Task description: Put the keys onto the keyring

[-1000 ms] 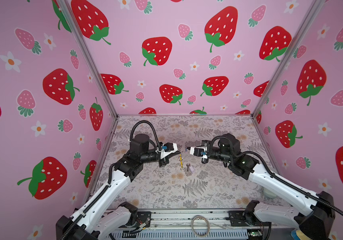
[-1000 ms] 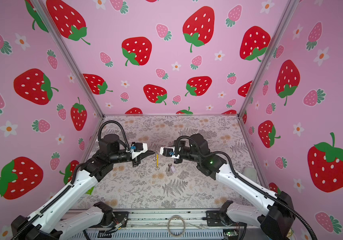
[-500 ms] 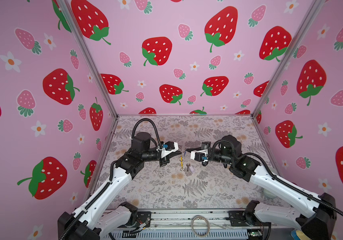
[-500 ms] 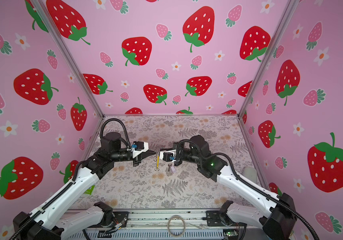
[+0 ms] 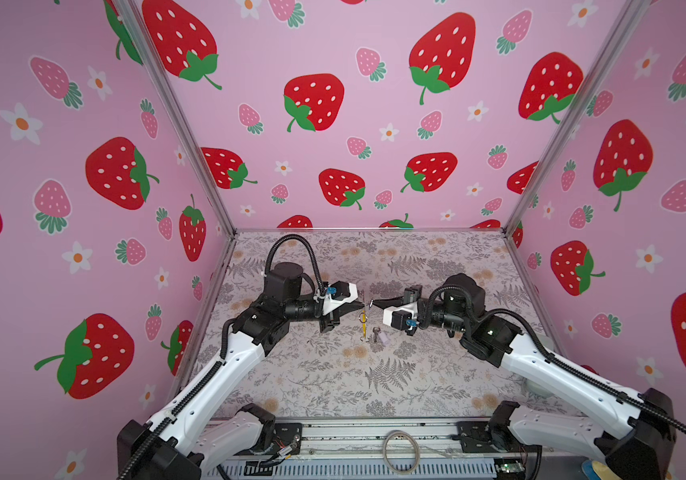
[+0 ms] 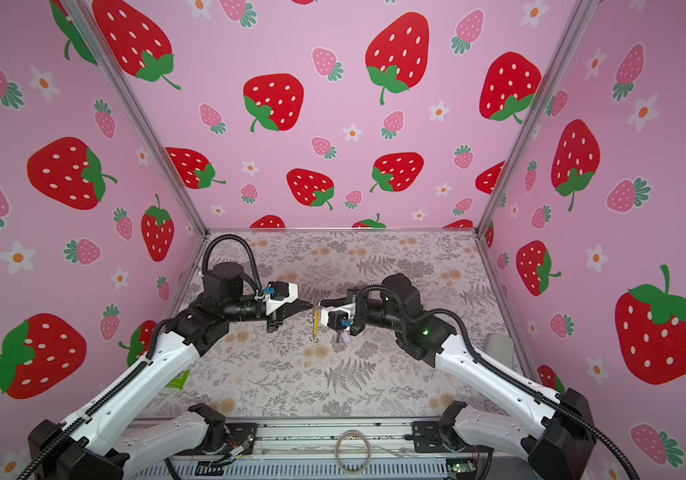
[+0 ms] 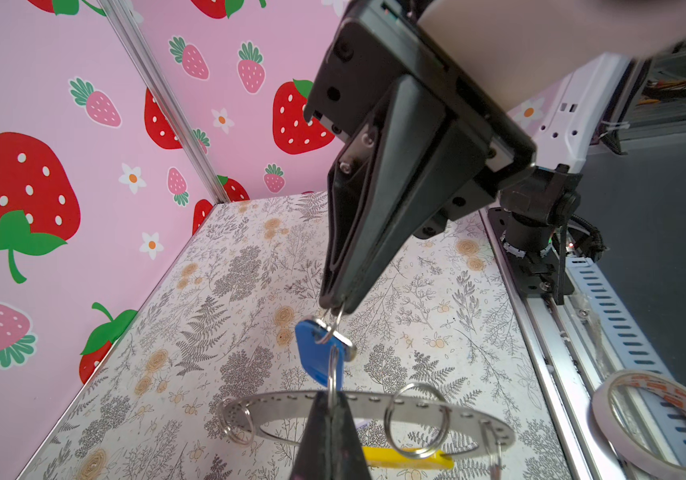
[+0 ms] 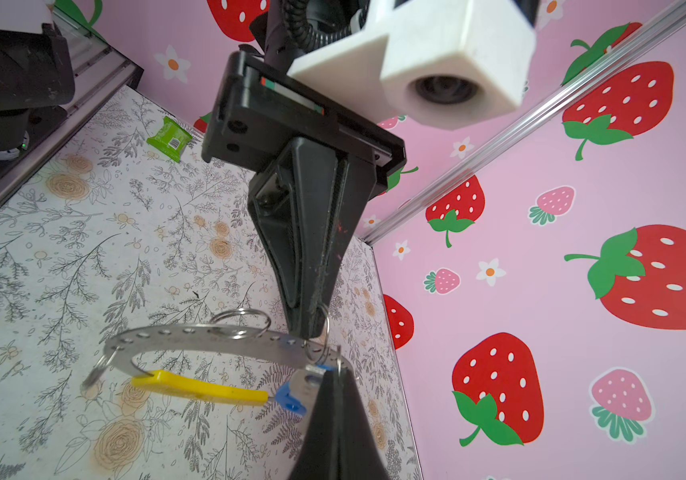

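The keyring [image 5: 363,322] hangs between the two meeting grippers above the table's middle. It is a grey perforated band [image 7: 378,405] with small metal loops and a yellow section [image 7: 410,459]. My left gripper [image 5: 360,306] is shut on one of its loops [image 8: 321,332]. My right gripper [image 5: 373,303] is shut on the small ring of the blue-tagged key [image 7: 315,353], right at the band's edge [image 8: 291,399]. The lilac-tagged key [image 5: 379,335] lies on the table just below, apart from both grippers.
A pale roll of tape rests on the front rail. A green packet [image 6: 179,379] lies by the left wall. Pink walls close in three sides.
The two grippers have stayed close together with their tips nearly touching, and the right wrist has rolled. The keyring still hangs from the left gripper.
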`<state>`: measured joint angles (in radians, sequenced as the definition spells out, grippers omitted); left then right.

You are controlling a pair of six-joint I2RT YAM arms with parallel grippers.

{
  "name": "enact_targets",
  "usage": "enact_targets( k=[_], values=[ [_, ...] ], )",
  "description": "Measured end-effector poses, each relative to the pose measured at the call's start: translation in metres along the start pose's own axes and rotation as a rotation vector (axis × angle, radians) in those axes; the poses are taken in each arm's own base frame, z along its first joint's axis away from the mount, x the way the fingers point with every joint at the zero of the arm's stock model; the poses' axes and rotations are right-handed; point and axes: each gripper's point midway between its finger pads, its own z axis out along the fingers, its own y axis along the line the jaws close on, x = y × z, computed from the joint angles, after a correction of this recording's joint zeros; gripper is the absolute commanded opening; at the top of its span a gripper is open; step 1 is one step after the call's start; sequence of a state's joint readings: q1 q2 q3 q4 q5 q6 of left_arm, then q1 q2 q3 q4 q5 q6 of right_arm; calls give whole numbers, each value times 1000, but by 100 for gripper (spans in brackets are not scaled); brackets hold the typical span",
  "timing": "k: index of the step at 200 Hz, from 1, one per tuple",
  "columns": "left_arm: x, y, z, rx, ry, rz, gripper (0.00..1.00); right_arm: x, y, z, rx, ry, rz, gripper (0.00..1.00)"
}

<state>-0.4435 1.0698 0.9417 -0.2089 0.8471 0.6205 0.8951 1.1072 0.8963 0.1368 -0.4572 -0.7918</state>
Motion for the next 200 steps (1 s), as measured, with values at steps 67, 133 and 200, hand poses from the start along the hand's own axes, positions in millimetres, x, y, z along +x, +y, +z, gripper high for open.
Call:
enact_targets(
  k=[67,133,200],
  values=[
    [-1,0,0,3,-1,-1,0,-1,3,0,-7,-11,-26,0],
    [0,-2,0,16,3,-14,0,-7,2,-3,0,-37,-60,0],
    [-2,-3,1,32,-1,-25,0,-6,7,-2,-12,-37,-86,0]
  ],
)
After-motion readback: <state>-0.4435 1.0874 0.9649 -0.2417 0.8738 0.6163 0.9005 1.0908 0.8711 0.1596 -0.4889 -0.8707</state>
